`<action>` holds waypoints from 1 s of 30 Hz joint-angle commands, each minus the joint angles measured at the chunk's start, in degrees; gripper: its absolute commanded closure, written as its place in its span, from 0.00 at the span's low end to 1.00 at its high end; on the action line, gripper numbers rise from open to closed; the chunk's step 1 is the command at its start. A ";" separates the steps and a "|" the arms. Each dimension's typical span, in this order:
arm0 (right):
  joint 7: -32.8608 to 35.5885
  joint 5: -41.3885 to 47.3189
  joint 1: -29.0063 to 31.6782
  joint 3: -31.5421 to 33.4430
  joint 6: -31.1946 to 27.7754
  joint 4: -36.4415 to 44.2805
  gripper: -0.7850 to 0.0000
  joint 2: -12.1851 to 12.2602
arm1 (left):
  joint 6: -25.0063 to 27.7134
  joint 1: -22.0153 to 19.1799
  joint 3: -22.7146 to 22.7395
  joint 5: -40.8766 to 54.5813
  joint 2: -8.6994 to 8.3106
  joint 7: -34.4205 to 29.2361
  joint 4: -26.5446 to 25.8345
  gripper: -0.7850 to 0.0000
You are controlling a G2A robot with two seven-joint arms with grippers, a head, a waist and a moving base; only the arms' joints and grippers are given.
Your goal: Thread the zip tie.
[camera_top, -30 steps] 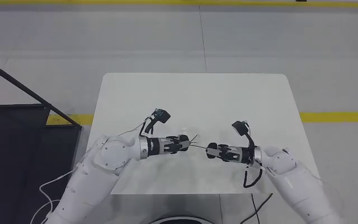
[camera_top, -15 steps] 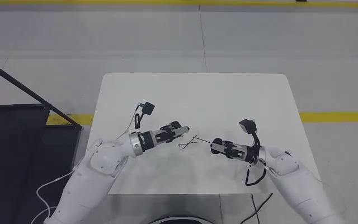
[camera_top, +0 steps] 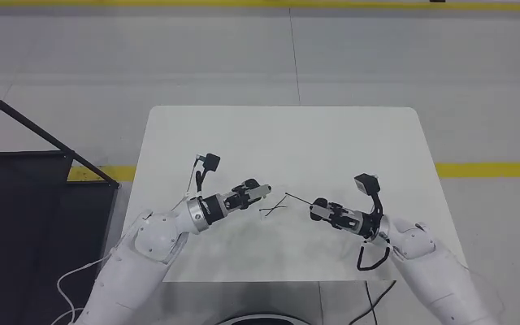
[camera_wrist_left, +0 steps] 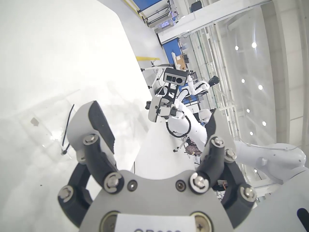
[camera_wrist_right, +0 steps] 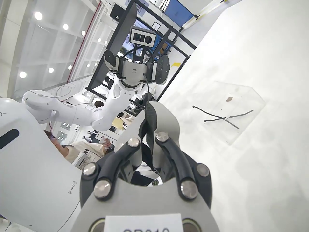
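Two other zip ties lie loose on a clear sheet near the middle of the table, their dark strands crossed in an X. No closed loop shows, so I judge the threading not done. The left gripper sits at the ties' 9 o'clock, fingers wide apart and empty. The right gripper sits at 3 o'clock, fingers pressed together on a thin black zip tie. Left to do, likely — regrasp, line tail to head, push through.

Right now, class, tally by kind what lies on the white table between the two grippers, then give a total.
black zip ties, lying crossed: 2
clear plate under them: 1
small brown scrap on the plate: 1
Total: 4
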State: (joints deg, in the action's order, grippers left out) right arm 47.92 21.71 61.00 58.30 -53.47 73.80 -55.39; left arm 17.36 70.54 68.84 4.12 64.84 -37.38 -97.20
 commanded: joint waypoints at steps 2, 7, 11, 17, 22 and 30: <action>-3.14 -0.50 1.01 0.28 2.35 0.98 0.95 -0.16 | 0.00 0.00 0.00 0.00 0.00 0.00 0.00 0.00; -9.87 -2.17 1.83 0.77 5.75 1.81 1.00 -0.74 | -2.32 1.69 -1.82 -10.69 0.62 13.28 -1.25 0.00; -11.65 -4.07 2.53 0.72 4.72 3.02 1.00 -1.08 | -2.51 2.21 -5.21 -14.11 1.46 19.31 -1.22 0.00; -12.45 -4.61 2.86 0.84 5.16 3.19 1.00 -1.43 | -0.53 1.64 -6.88 -14.53 2.10 21.49 -0.10 0.00; -12.26 -2.87 2.61 0.70 6.30 2.71 1.00 -1.80 | 1.53 2.52 -6.66 -16.09 2.22 23.18 0.02 0.00; -14.36 -4.11 2.65 1.54 3.64 1.70 1.00 -2.34 | 2.53 4.04 -6.48 -12.40 2.51 23.16 1.00 0.00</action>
State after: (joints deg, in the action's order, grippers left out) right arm 34.44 18.47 63.53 59.49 -49.18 75.63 -57.69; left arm 20.17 74.42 62.37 -9.19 67.30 -14.03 -96.27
